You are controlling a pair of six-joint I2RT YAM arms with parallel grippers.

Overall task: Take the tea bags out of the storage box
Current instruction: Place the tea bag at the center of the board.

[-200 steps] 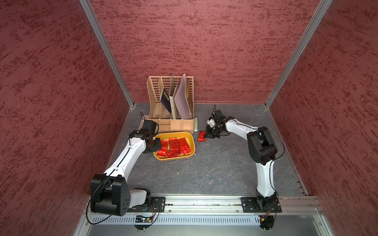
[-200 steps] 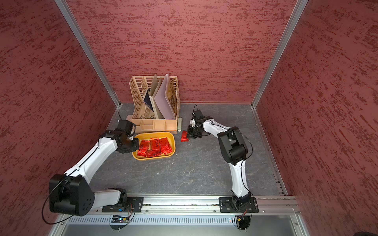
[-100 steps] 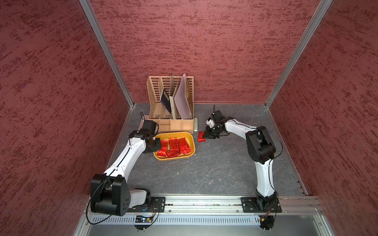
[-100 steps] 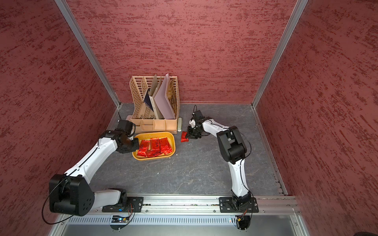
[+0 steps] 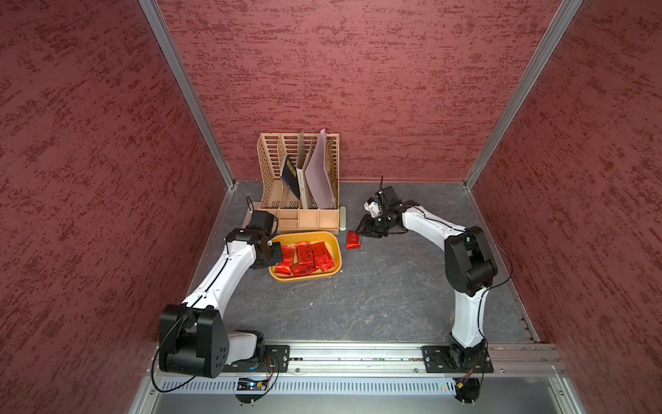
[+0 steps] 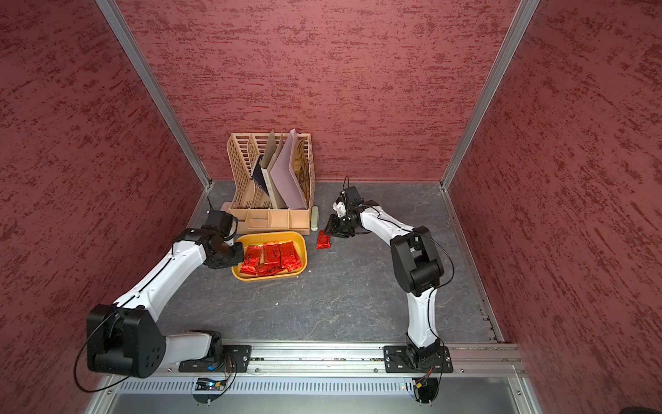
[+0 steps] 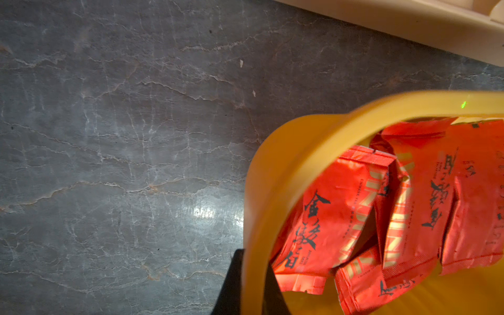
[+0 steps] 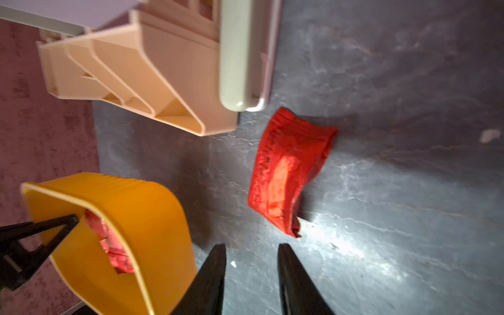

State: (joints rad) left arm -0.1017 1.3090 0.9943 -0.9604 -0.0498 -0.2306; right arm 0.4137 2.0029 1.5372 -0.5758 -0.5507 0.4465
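The mustard-yellow storage box (image 5: 304, 280) (image 6: 269, 279) sits on the grey table in front of the organizer. Several red foil tea bags (image 5: 305, 256) (image 6: 271, 256) (image 7: 327, 212) lie in it, overlapping. My left gripper (image 5: 276, 250) (image 7: 255, 263) is shut on the box's left wall (image 7: 297, 144), one finger inside and one outside. A single tea bag (image 5: 353, 239) (image 6: 323, 240) (image 8: 289, 169) lies crumpled on the table right of the box. My right gripper (image 5: 360, 229) (image 8: 252, 248) hangs just beyond that bag, open, with nothing between its fingers.
A tall tan slotted desk organizer (image 5: 299, 179) (image 6: 272, 172) with folders stands behind the box, against the back wall. A pale green flat object (image 5: 343, 218) (image 8: 234, 54) lies along its right side. Red walls close in the table on three sides.
My right gripper's jaws have parted; the tea bag on the table now lies free of them. The left arm and the box have not moved.
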